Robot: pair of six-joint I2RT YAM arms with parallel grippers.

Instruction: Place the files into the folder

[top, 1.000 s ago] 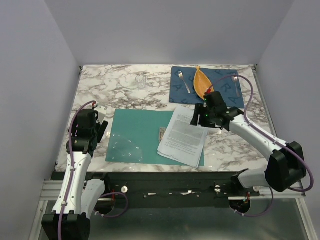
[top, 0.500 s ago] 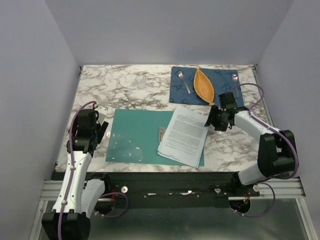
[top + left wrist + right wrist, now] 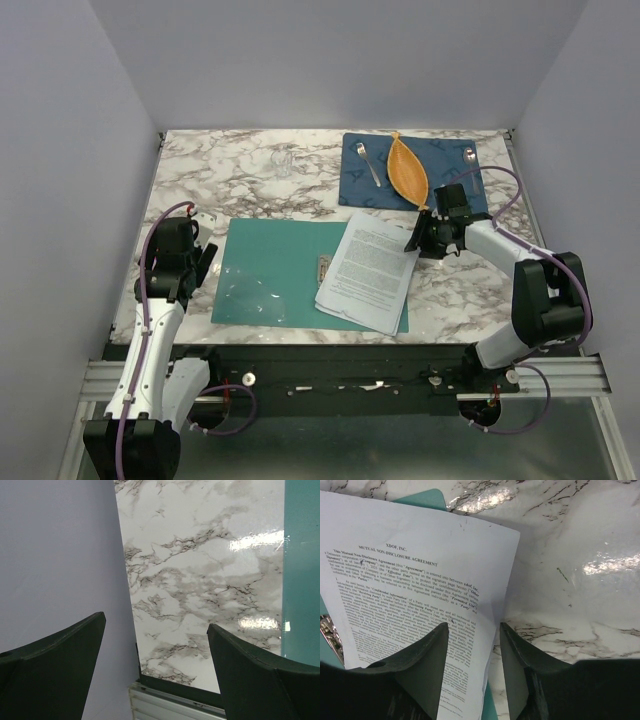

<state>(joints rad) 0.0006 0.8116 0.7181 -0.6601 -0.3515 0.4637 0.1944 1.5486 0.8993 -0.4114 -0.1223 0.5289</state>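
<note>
The files (image 3: pixel 368 272), white sheets of dense black text, lie skewed on the right half of the open teal folder (image 3: pixel 280 262) and overhang its right edge. The right wrist view shows the files (image 3: pixel 405 580) and a folder corner (image 3: pixel 422 500). My right gripper (image 3: pixel 413 243) is open and low at the files' upper right edge. In its wrist view the gripper (image 3: pixel 474 626) has one finger over the paper and one over the marble. My left gripper (image 3: pixel 201 263) is open and empty just left of the folder (image 3: pixel 302 565).
A clear pocket (image 3: pixel 248 295) lies on the folder's left half and a metal clip (image 3: pixel 324 268) sits at its middle. A dark blue placemat (image 3: pixel 445 160) at the back right holds an orange dish (image 3: pixel 407 170), a fork and a spoon (image 3: pixel 368 163). A clear glass (image 3: pixel 283 160) stands at the back.
My right arm has folded back and lowered. Its gripper went right off the files' top corner, then came back slightly to their right edge. The left arm has barely moved.
</note>
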